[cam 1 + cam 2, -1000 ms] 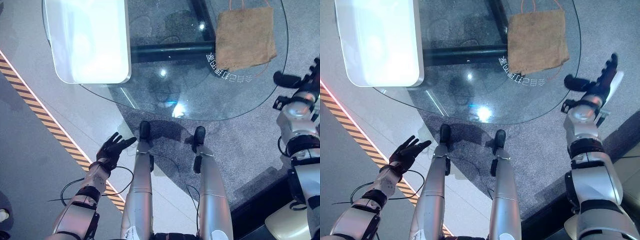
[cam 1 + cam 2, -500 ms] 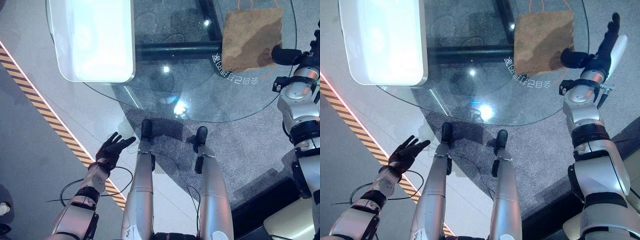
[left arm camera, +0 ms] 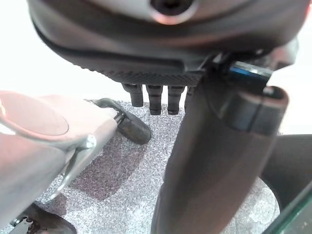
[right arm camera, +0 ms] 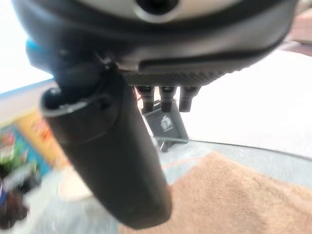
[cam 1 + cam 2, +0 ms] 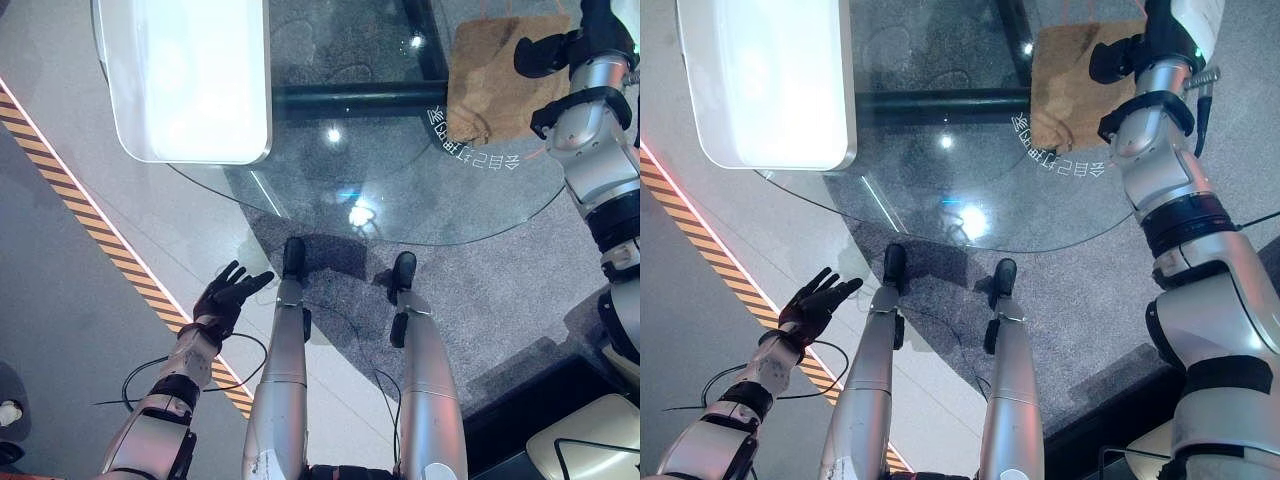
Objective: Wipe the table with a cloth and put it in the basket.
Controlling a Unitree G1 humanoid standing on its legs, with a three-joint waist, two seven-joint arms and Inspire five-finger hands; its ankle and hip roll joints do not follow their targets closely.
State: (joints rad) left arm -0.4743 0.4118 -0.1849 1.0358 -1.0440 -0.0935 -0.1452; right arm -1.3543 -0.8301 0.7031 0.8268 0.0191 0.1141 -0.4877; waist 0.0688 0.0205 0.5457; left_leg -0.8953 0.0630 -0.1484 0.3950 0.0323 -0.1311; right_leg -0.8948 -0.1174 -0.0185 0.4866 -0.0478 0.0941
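While my right hand (image 5: 1120,55) hovers over the cloth (image 5: 480,75), fingers straight, holding nothing, ready to press | cloth flat on the glass table (image 5: 400,160), far right | left hand (image 5: 228,295) idle, spread, near left

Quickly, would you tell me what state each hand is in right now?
Left hand: open, fingers spread, holding nothing, low beside the table.
Right hand: open, fingers straight, above the brown cloth, gripping nothing.

left hand (image 3: 161,73) fingers straight, thumb extended, above speckled grey floor (image 3: 131,180)
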